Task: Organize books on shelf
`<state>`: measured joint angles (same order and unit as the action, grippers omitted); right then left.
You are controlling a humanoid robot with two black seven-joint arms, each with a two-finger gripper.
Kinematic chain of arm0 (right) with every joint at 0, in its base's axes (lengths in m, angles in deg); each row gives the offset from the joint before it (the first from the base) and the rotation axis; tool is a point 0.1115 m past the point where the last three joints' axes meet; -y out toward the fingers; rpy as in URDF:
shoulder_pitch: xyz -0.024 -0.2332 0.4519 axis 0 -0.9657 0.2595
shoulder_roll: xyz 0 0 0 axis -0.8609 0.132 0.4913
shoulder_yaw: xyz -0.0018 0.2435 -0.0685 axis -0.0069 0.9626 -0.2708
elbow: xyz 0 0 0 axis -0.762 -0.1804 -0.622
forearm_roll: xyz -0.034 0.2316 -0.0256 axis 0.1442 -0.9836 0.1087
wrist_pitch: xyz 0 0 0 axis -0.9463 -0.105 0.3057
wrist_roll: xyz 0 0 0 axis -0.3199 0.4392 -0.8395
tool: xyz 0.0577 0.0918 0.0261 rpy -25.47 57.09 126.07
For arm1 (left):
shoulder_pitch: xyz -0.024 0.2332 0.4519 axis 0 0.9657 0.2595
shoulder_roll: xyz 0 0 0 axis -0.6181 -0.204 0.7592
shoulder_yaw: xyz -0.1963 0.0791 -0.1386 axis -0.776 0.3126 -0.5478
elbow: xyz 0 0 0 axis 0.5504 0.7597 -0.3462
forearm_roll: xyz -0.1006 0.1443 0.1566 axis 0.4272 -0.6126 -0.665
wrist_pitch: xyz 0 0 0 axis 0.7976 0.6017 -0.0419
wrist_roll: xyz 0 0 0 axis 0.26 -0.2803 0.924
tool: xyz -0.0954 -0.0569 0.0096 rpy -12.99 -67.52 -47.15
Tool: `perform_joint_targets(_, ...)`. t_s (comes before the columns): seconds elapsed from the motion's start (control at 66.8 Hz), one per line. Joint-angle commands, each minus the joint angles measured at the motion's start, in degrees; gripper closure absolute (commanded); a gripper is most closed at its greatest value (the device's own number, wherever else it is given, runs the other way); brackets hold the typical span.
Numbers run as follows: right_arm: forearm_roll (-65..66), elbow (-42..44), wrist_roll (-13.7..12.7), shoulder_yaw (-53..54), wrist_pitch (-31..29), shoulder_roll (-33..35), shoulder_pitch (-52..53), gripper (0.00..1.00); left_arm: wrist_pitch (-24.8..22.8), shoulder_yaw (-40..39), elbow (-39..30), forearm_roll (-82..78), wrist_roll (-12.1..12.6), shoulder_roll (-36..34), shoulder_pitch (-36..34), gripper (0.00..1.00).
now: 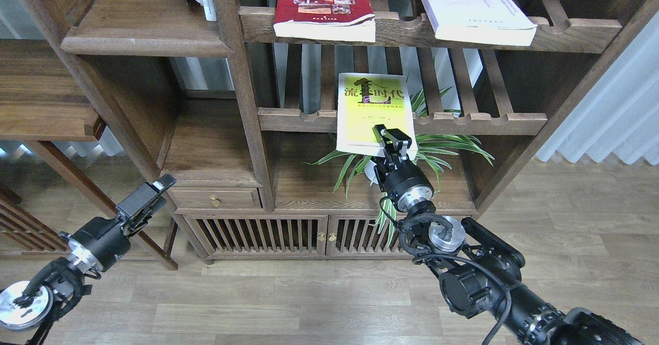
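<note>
Yellow-green paperback with the black Chinese title (375,110) pinched at its near edge by your right gripper (391,141), over the scalloped front rail of the lower slatted rack (463,122).

Book lies tilted, cover up, its near end overhanging the rail above a green spider plant (437,149). Right fingers close on the book's lower right corner, one finger on top of the cover. Dark red paperback with photos (323,5) lies flat on the upper slatted rack (576,28), left part; pale lavender-white paperback (473,7) lies on the same rack, to the right, well apart from it. Solid dark brown wooden plank shelf with moulded front edge (144,44) sits at upper left. Your left gripper (146,201) hangs low at the left near the cabinet leg, touching nothing; you cannot tell whether its fingers are spread or pressed together.
</note>
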<state>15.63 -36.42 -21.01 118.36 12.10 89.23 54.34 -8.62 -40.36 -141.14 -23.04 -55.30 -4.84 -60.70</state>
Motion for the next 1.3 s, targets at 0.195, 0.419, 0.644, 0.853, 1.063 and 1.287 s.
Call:
perform_joint_targets(0.195, 0.6, -4.8, -0.1, -3.3, -5.4, 0.0, -5.0, 0.97, 0.0, -1.2, 0.4, 0.0, 0.0, 0.0, 0.3, 0.00)
perform_joint_targets(0.419, 6.6, -14.0, -0.3, -2.9, -5.4, 0.0, -15.6, 0.98, 0.0, -2.5, 0.8, 1.2, 0.0, 0.7, 0.5, 0.00)
perform_joint_targets(0.644, 12.3, -17.0, -0.4, -3.6, -5.4, 0.0, -26.3, 0.98, 0.0, -3.5, 1.2, 6.4, 0.0, 2.3, 0.9, 0.00)
perform_joint_targets(0.853, 15.3, -17.0, -0.4, -7.5, -5.4, 2.3, -30.3, 0.98, 0.0, 0.4, 1.9, 6.9, 0.0, 2.5, 5.3, 0.00)
perform_joint_targets(1.063, 15.7, -17.0, -0.5, -9.8, -5.4, 1.9, -30.2, 0.98, 0.0, 0.5, 2.6, 8.7, 0.0, 5.3, 7.9, 0.00)
perform_joint_targets(1.287, 16.1, -16.9, -1.8, -14.5, -5.4, 1.0, -30.3, 0.97, 0.0, 2.0, 2.9, 8.5, 0.0, 5.0, 9.7, 0.00)
